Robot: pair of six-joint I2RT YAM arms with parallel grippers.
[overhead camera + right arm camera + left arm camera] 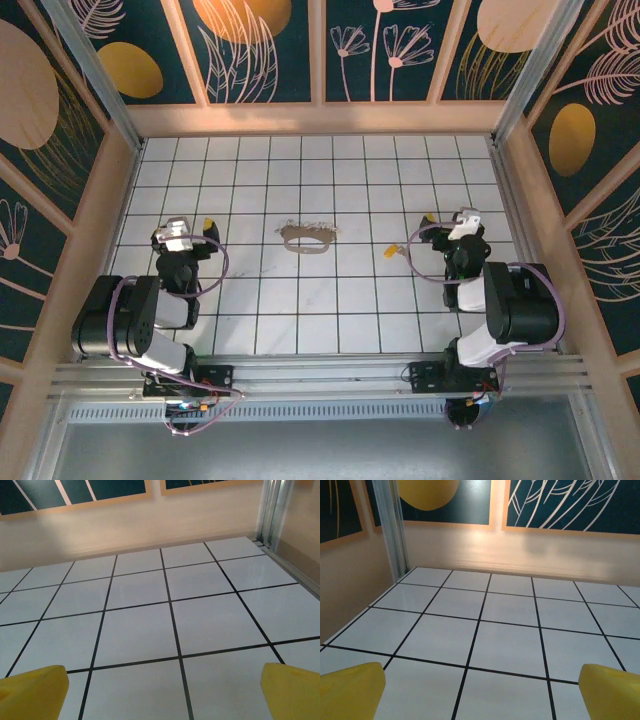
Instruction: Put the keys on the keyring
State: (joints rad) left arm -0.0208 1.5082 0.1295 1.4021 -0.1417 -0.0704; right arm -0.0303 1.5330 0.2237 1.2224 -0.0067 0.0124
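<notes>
The keyring (310,238), a thin grey-tan oval loop, lies flat on the white tiled floor (330,310) near the middle. A tiny yellowish key (391,252) lies about two tiles to its right. My left gripper (184,224) stands open at the left side, several tiles left of the keyring. My right gripper (454,214) stands open at the right, just right of the key and slightly farther back. In the left wrist view the yellow fingertips (351,691) frame bare tiles, with nothing held in the left gripper (482,696). The right gripper (165,696) likewise has nothing between its yellow fingertips (32,690).
Tan walls with dark floral panels (265,45) enclose the floor on three sides. A metal post (392,527) stands in the back left corner and another (272,510) in the back right. A metal rail (320,375) runs along the near edge by the arm bases.
</notes>
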